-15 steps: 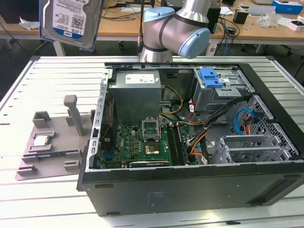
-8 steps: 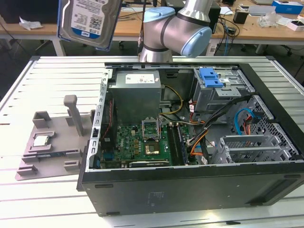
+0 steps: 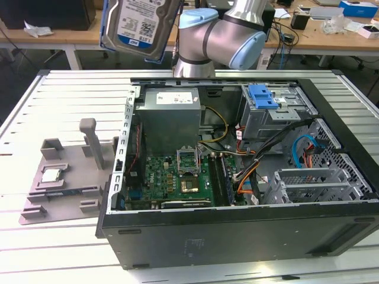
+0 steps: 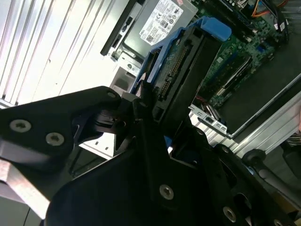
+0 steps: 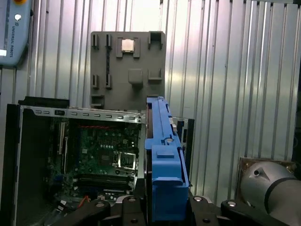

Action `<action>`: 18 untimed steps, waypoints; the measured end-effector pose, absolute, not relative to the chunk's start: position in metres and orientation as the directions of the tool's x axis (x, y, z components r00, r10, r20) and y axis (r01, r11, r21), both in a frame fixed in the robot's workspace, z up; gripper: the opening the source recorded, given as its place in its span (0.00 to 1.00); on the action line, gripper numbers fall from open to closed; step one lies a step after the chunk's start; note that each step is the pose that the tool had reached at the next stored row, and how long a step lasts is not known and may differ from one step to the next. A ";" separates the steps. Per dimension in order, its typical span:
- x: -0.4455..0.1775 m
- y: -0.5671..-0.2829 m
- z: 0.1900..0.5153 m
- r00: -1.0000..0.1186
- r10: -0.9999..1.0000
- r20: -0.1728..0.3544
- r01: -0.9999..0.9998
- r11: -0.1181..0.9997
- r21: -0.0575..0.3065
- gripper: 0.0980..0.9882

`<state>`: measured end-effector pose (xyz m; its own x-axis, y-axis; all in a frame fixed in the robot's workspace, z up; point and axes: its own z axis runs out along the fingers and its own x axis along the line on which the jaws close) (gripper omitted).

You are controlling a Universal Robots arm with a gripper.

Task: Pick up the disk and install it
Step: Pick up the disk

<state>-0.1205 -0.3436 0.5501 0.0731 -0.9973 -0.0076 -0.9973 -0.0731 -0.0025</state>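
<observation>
Tool grips disk aloft — long axis near-upright, label facing exterior view.

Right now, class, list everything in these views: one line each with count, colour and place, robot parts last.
disk: one, silver with blue frame, held raised above the table
computer case: one, black, lying open on the table
motherboard: one, green, inside the computer case
latch: one, blue, on a grey cage inside the case
tray: one, grey, on the table at the exterior view's left of the case
chip: one, silver, on the tray
table: one, silver, slatted, under everything
arm: one, silver and pale blue, behind the case
gripper: one, black, shut on the disk
</observation>
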 end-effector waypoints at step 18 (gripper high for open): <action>-0.037 -0.344 0.550 0.073 -0.997 -0.008 -0.997 -0.073 -0.002 0.30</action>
<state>-0.0367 -0.3436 0.5502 0.0731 -0.9973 -0.0075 -0.9973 -0.0731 -0.0024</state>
